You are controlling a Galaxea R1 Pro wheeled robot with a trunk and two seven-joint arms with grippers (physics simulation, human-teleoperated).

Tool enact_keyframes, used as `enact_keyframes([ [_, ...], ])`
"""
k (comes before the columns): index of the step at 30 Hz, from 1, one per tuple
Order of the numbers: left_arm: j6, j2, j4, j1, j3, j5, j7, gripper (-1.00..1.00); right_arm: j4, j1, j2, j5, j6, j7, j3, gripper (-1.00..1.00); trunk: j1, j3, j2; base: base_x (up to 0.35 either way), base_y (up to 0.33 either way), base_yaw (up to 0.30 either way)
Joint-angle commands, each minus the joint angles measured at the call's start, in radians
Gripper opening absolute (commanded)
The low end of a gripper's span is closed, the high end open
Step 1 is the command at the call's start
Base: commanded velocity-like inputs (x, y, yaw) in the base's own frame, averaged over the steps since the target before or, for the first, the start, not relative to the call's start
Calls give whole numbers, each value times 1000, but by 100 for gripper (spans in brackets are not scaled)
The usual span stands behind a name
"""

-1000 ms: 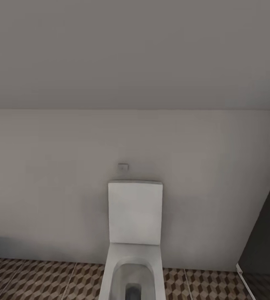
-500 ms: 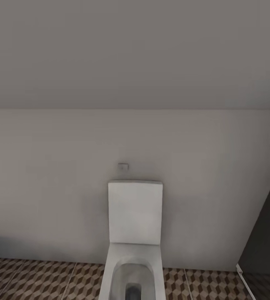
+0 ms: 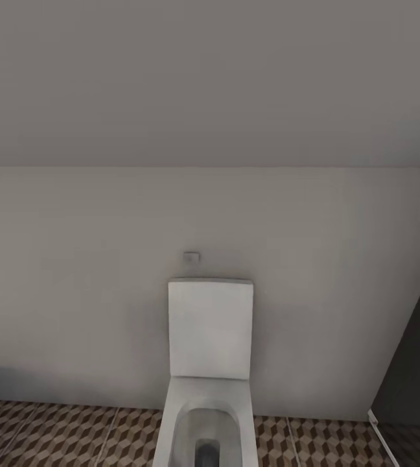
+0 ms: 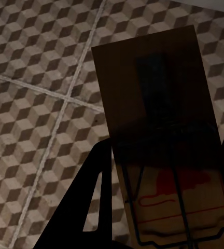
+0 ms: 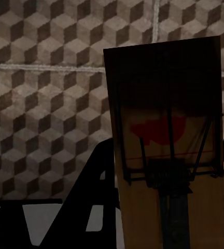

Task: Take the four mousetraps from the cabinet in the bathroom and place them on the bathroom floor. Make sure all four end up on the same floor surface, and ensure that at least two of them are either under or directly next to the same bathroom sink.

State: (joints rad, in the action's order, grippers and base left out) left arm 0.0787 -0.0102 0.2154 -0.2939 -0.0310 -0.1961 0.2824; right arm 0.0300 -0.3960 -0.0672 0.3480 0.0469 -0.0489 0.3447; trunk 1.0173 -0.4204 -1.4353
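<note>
Head camera faces the bathroom wall (image 3: 74, 272), with a white toilet (image 3: 209, 363) standing against it, lid up, bowl open at the lower edge. A small grey plate (image 3: 191, 257) sits on the wall just above the toilet's tank. Strips of cube-patterned bathroom floor (image 3: 61, 434) run along either side of the toilet, and a dark panel (image 3: 417, 363) closes off the far right of it.

Over to the left wrist: the left claw (image 4: 166, 181) is clamped on 1 mousetrap (image 4: 158, 129), a brown wooden board with dark wire and a red mark near the claw end. 1 dark finger (image 4: 91, 197) presses against the board's edge, the other shows only as a sliver at the frame's border. The board juts out past the fingers, hanging above the tiled floor (image 4: 34, 104) and its pale grout lines, not touching it.

Right wrist, same story: the right claw (image 5: 169, 176) is closed on a second mousetrap (image 5: 166, 104), wire frame and red mark facing the camera, 1 finger (image 5: 99, 181) tight against its side. Cube tiles (image 5: 44, 93) lie beyond the board, with grout lines crossing behind it.
</note>
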Motion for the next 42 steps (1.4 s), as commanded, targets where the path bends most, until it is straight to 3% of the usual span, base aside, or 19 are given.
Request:
enact_keyframes([
  [1, 4, 0, -1, -1, -4, -8, 6, -100, 2, -1, 0, 12, 1, -8, 9, -100, 0, -1, -1, 0, 0, 0],
  [5, 5, 1, -2, -1, -5, -8, 6, -100, 2, -1, 1, 12, 2, -8, 9, -100, 0, -1, -1, 0, 0, 0],
  [19, 3, 2, -2, -1, -5, -5, -2, -100, 2, -1, 4, 12, 2, -8, 10, -100, 54, -45, -99, 0, 0, 0],
  [28, 10, 0, 0, -1, -6, -5, 3, -100, 2, -1, 4, 12, 2, -8, 10, -100, 54, -45, -99, 0, 0, 0],
  [42, 11, 3, -2, -1, -5, -5, 4, -100, 2, -1, 3, 12, 1, -8, 10, -100, 107, -89, -197, 0, 0, 0],
])
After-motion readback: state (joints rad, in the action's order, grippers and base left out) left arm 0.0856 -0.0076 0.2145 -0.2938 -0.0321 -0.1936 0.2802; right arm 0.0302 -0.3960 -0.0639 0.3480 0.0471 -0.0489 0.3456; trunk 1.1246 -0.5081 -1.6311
